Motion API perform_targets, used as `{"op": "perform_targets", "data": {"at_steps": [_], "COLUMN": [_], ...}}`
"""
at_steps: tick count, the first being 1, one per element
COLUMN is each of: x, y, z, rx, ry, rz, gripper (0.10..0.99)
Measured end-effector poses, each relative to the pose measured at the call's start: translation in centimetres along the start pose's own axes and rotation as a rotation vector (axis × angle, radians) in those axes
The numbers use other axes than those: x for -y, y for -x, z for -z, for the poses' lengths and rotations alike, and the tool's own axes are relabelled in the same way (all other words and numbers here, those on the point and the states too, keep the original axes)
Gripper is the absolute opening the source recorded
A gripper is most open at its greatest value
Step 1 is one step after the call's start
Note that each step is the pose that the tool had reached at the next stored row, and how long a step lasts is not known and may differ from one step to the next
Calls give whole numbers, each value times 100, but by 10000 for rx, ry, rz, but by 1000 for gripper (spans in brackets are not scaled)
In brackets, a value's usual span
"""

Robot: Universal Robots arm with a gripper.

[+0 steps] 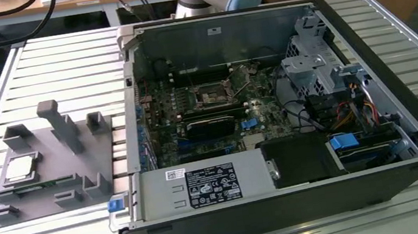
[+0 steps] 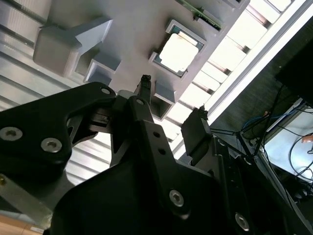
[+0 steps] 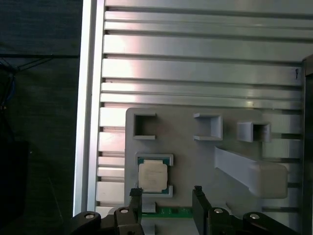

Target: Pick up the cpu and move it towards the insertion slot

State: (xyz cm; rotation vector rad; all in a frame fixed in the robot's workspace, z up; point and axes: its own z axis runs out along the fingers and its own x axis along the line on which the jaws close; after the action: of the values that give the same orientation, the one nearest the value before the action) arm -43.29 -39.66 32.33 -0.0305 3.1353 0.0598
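Observation:
The cpu (image 1: 21, 167) lies flat in a framed pocket of the grey fixture (image 1: 49, 148) at the exterior view's left, silvery top up. In the first wrist view the cpu (image 3: 153, 176) sits just beyond my gripper (image 3: 166, 192), which hovers above the fixture, open, with nothing between its black fingers (image 3: 135, 194). The second wrist view shows the cpu (image 2: 179, 51) past the open gripper (image 2: 171, 103). The insertion slot (image 1: 212, 95) is a small dark square socket with a metal frame on the green board inside the open computer case (image 1: 400, 78).
A narrow green circuit strip (image 3: 166, 212) lies in the fixture beside the cpu. A tall grey post (image 1: 63, 125) and several low blocks rise from the fixture. The case holds a power supply (image 1: 202, 186), a drive cage (image 1: 312, 65) and cables. Everything rests on a slatted aluminium table (image 1: 62, 64).

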Motion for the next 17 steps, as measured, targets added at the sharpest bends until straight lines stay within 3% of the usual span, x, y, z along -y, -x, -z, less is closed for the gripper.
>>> {"op": "perform_targets", "data": {"at_steps": [9,17], "x": [6,22], "y": [-61,-75], "z": [-61,-158], "rx": [48,58], "ry": [-1,-1], "rz": [2,2], "gripper": [529,529]}}
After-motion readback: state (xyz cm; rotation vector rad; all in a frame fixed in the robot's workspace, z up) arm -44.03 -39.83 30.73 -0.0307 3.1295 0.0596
